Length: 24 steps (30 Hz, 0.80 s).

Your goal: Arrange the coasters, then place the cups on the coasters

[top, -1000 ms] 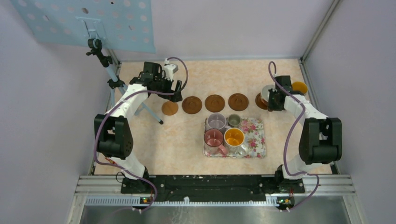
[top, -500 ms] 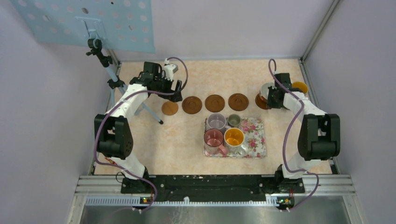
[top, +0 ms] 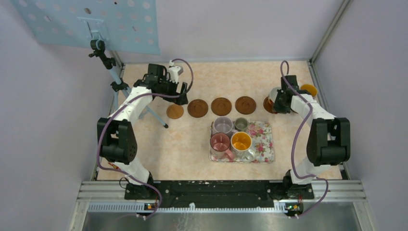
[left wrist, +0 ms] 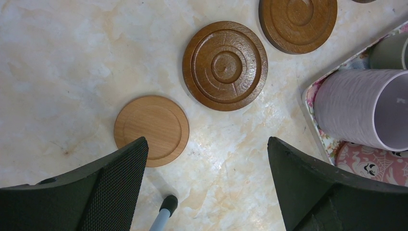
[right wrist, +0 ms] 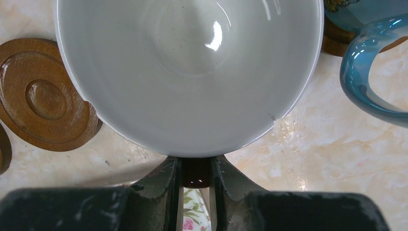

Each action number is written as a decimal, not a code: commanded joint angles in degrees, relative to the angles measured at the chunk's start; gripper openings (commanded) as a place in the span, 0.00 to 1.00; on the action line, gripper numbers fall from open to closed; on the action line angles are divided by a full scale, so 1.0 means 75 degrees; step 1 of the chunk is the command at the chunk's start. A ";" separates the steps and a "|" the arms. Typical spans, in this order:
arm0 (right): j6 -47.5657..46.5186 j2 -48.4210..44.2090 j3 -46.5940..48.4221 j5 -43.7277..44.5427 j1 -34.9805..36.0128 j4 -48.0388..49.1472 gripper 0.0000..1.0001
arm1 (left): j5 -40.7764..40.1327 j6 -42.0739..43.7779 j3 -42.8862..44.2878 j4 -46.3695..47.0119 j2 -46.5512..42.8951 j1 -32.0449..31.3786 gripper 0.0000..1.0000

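Right gripper (right wrist: 196, 166) outward, tight on cup (right wrist: 187, 72); left gripper (left wrist: 207, 144) apart; six cups (top: 241, 141), six coasters (top: 221, 106)

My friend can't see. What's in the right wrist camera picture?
A wide white cup, seen from above, fills the picture, with the right gripper shut at its near edge. A brown coaster lies to the left; a blue cup with its handle shows on the right.

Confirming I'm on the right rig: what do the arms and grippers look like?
The left arm and right arm have white links and bulky black joint housings, each trailed by a purple cable. The left gripper and right gripper are black; the left's pads look mesh-textured.
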 commanded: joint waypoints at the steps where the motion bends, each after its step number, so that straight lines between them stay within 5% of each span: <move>1: 0.0639 -0.0424 0.0264 0.0360 0.0135 0.0161 0.00 | 0.0104 -0.0135 0.0089 0.0189 -0.0095 0.0021 0.99; 24: 0.0870 -0.0560 0.0588 0.0904 0.0479 -0.0042 0.00 | 0.0089 -0.0188 -0.0004 0.0246 -0.0113 0.0021 0.99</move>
